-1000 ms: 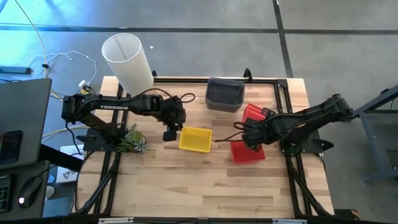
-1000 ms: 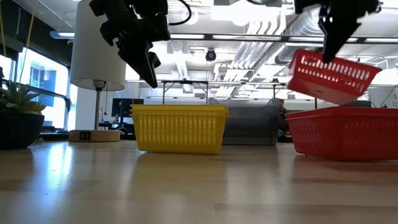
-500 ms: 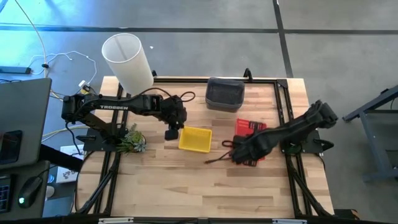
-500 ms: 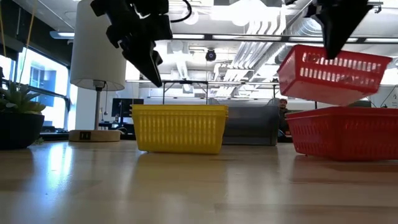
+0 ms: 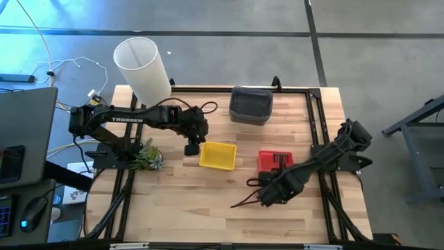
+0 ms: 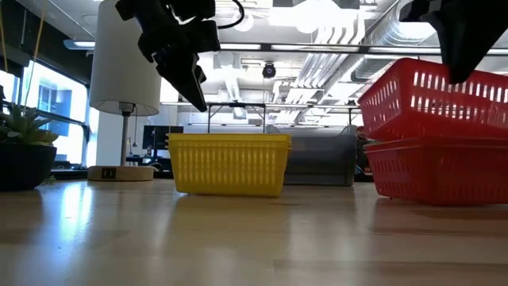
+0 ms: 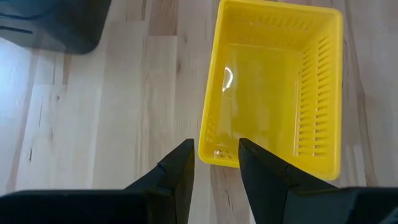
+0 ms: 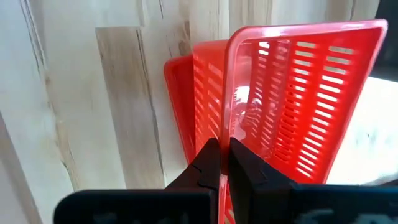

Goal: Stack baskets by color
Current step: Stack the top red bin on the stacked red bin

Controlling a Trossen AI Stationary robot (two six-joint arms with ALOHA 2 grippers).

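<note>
Left gripper (image 7: 214,163) hangs empty, fingers parted, above the near rim of the yellow rectangular mesh plastic basket (image 5: 218,155) on the wooden table (image 5: 208,208). Right of that basket, the right gripper (image 8: 222,163) pinches the slotted wall of a red plastic basket (image 6: 432,99), tilted onto another red basket (image 6: 435,171).

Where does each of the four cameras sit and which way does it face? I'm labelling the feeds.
High: overhead, straight down; both arms, yellow basket, red baskets.
Low: table height, level across; left gripper above the yellow basket.
Left wrist: down past its open gripper at the yellow basket.
Right wrist: its gripper shut on a red basket's rim.
Shared: all four show baskets; high and low show both colours.
</note>
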